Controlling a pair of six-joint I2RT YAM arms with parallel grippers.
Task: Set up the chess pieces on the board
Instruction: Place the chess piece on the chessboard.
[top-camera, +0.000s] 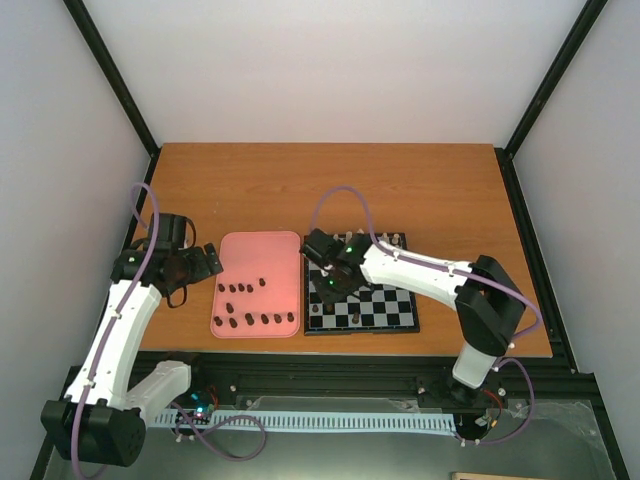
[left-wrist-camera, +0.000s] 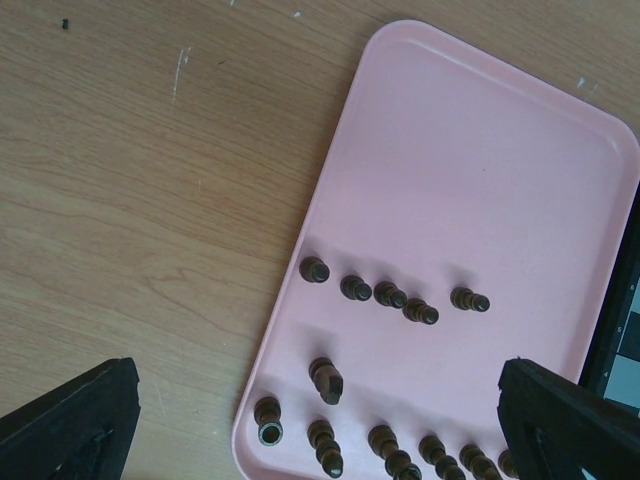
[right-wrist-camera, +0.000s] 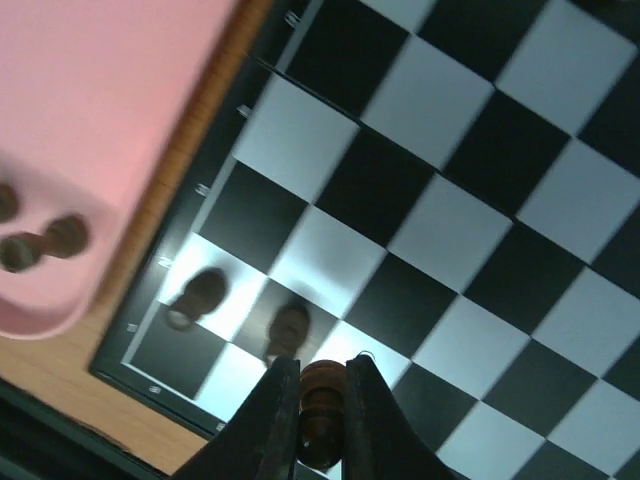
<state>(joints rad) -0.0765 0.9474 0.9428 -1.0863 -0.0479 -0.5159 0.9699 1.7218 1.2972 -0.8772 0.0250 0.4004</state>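
At the bottom of the left wrist view, the left gripper (left-wrist-camera: 320, 425) is spread wide. Its black fingers (left-wrist-camera: 70, 425) sit in the two lower corners and hold nothing. Between and beyond them lies the pink tray (left-wrist-camera: 480, 150), and dark brown chess pieces (left-wrist-camera: 390, 295) stand upright in it. One loose row crosses mid-frame and another runs along the bottom edge (a lone piece rests between the two rows).

At the bottom centre of the right wrist view, the right gripper (right-wrist-camera: 320, 368) is pinching a dark brown piece (right-wrist-camera: 320, 395) upright. It is by the lower left corner of the board (right-wrist-camera: 450, 150), and I cannot tell whether the piece touches a square. Two blurred dark shapes (right-wrist-camera: 200, 290) sit on squares just beyond it.

In the top view the board lies just right of the tray on the wooden table (top-camera: 330, 180). A few small pieces (top-camera: 396, 240) stand along the board's upper edge.
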